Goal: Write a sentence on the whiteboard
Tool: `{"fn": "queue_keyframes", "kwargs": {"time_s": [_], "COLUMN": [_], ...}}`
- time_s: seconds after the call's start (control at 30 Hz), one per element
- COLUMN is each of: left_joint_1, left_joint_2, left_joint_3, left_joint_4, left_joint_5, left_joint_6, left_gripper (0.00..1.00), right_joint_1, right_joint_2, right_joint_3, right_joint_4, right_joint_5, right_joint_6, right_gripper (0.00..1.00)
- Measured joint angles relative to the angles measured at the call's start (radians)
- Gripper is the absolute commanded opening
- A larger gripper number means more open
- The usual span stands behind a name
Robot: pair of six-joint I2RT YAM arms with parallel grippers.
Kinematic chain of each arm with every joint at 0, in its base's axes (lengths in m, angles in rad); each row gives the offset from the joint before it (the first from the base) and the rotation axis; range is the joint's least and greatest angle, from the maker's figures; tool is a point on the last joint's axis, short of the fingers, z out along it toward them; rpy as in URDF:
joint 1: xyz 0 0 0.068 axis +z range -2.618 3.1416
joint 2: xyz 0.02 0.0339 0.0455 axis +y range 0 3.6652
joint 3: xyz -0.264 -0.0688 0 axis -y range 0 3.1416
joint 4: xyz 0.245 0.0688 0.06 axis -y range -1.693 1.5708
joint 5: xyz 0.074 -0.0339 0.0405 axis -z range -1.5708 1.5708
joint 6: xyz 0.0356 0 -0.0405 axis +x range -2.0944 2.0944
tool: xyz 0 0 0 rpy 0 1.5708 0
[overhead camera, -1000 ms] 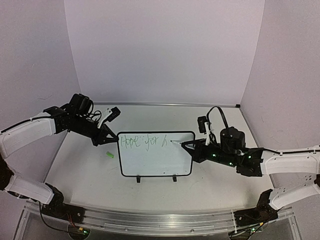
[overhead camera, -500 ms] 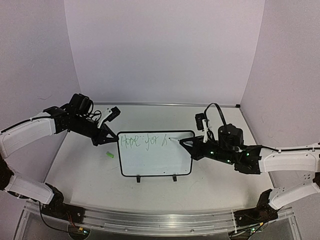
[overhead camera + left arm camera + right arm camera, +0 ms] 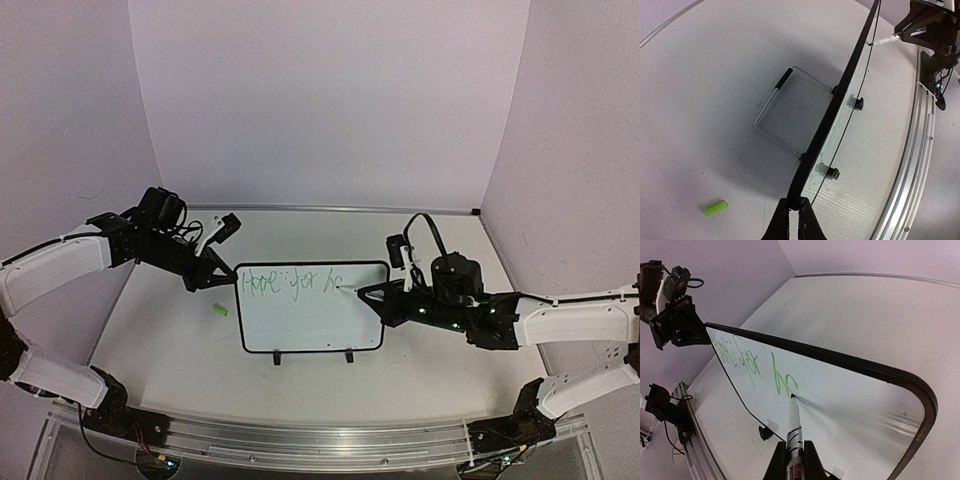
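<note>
Right gripper (image 3: pixel 370 293) has slid leftward along the whiteboard (image 3: pixel 310 325) over the last second, and a fresh stroke now follows the "h".

- Step in hand: writing, mid-word. The sentence (image 3: pixel 290 283) reads roughly "Hope for h‑" plus a partial letter, all on one line near the top edge.
- Right jaws clamped on the marker (image 3: pixel 794 430); tip touching the board just below the newest green stroke.
- Left gripper (image 3: pixel 215 280) pinched shut on the board's left corner, steadying it.
- Board sits mid-table (image 3: pixel 170 340) between the arms, tilted back on a wire stand (image 3: pixel 775 117), two black clips on its near edge.
- Small green cap (image 3: pixel 219 310) lies on the table left of the board.
- Next, I judge: finish this word; room remains rightward, so stay on the same line.
- Ink thin, pale green, faint from above.
</note>
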Motion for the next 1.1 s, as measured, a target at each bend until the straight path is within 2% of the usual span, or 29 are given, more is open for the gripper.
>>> {"fn": "queue_keyframes", "kwargs": {"time_s": [0.5, 1.1], "left_joint_1": [0.0, 0.0], "left_joint_2": [0.0, 0.0], "left_joint_3": [0.0, 0.0], "left_joint_4": [0.0, 0.003], "left_joint_5": [0.0, 0.0], "left_joint_6": [0.0, -0.001], "left_gripper": [0.0, 0.0], "right_joint_1": [0.0, 0.0], "right_joint_2": [-0.053, -0.034], "right_joint_3": [0.0, 0.001], "right_joint_4": [-0.025, -0.024], "right_joint_5": [0.056, 0.052], "right_joint_6": [0.001, 0.011], "right_gripper": [0.0, 0.0]}}
